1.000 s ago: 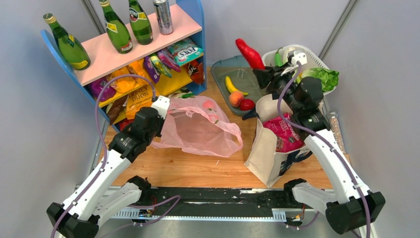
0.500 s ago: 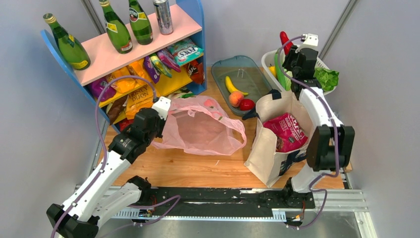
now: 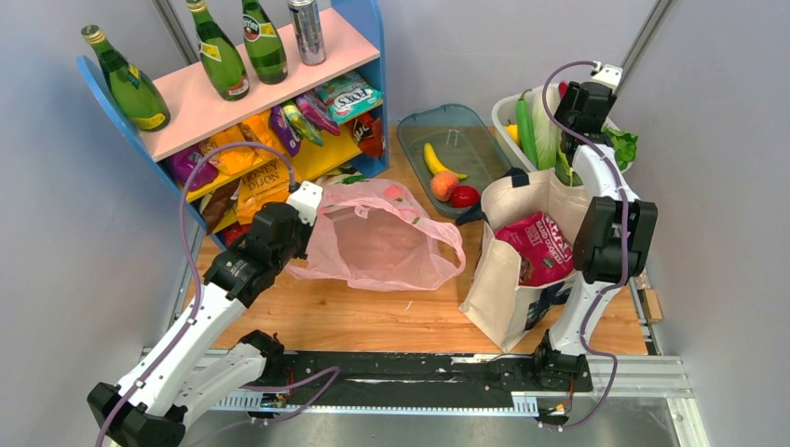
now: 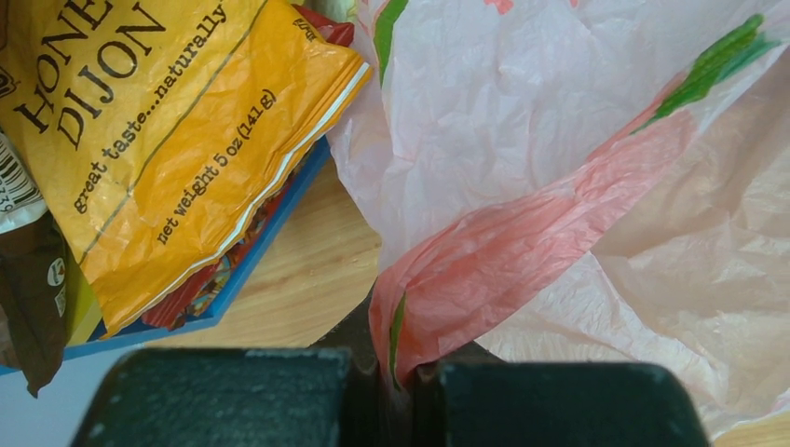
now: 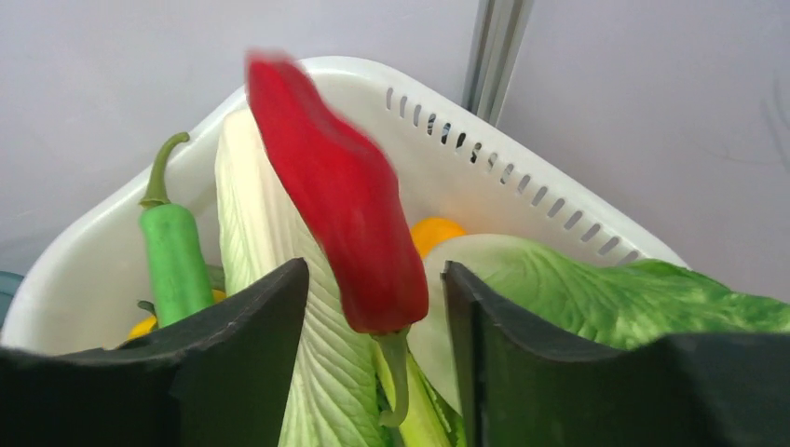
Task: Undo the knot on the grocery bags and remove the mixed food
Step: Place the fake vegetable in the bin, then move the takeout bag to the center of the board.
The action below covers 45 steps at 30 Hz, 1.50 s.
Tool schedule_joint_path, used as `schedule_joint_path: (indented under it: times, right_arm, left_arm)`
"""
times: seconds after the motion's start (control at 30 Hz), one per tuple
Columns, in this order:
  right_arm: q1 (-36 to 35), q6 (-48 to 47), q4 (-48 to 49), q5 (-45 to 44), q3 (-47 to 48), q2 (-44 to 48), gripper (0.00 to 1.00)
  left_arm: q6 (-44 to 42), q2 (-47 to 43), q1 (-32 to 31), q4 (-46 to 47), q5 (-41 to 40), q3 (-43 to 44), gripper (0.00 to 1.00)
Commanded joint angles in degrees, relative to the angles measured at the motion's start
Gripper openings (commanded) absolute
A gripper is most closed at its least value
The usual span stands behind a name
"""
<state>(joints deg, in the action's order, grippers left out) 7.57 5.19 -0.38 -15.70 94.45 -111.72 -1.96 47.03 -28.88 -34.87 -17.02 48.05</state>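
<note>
Over basket [image 5: 522,209] of cabbage [image 5: 251,214], right claw [image 5: 375,270] parted around red pepper [image 5: 345,186] — left claw [image 4: 396,372] pinching pink bag [image 4: 522,140]

Bright, even light; the red pepper [image 5: 340,205] is motion-blurred.

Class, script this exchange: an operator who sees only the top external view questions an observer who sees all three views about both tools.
Operator: Has the left tool caught the pink bag?
Observer: Yes. The left wrist view shows its fingers shut on a pinched fold of it.
Operator: What is at the right tool?
Observer: A blurred red pepper hangs between its fingers, which stand apart from it, with the white basket beyond.
</note>
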Motion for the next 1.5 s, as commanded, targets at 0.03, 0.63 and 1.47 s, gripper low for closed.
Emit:
schedule_joint_path:
  times: [0.03,0.63,1.47]
  right_arm:
    - [0.0,0.4,0.6,-0.7,2.6,0.0,0.71]
    - [-0.1,3.9,-3.6,13.2,-6.6,16.5,1.00]
    - [-3.7,21.4,-23.6,50.3,-43.7,54.1,1.00]
  left_arm:
    - [-0.8,-0.5,0.3,2.4,3.5,0.4,0.00]
    - [1.6,-4.8,0.2,-6.6,31.5,11.1,1.00]
    - [17.3,19.0,0.2,23.2,37.2,17.3,1.00]
